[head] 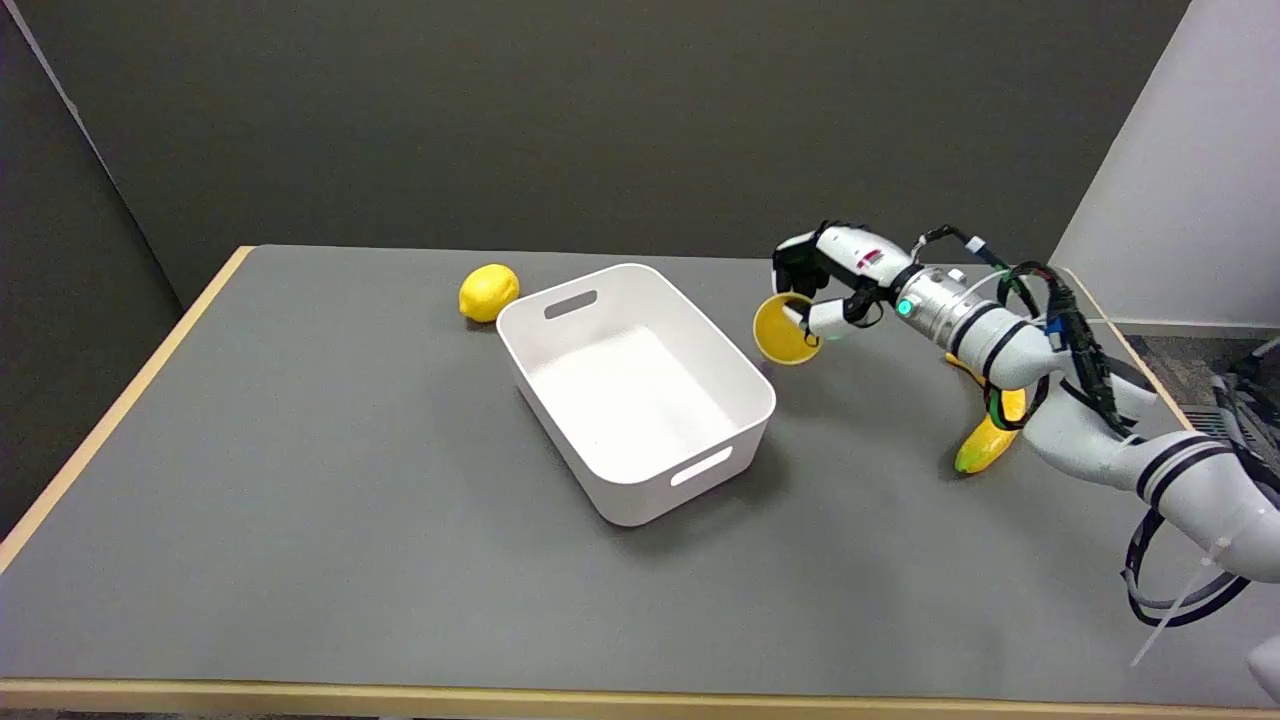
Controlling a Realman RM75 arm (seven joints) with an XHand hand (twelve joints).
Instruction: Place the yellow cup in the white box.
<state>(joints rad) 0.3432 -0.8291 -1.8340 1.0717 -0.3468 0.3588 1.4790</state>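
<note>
The yellow cup [783,329] hangs tilted in the air, its open mouth turned toward the camera and the left. My right hand [826,283] grips it from the right side, fingers wrapped over its rim and body. The white box [634,388] lies in the middle of the grey table, empty, with handle slots in its short walls. The cup is just off the box's far right wall, above the table and outside the box.
A lemon [488,292] lies by the box's far left corner. A banana [988,430] lies under my right forearm at the right. The table's wooden edge [110,415] runs along the left and front.
</note>
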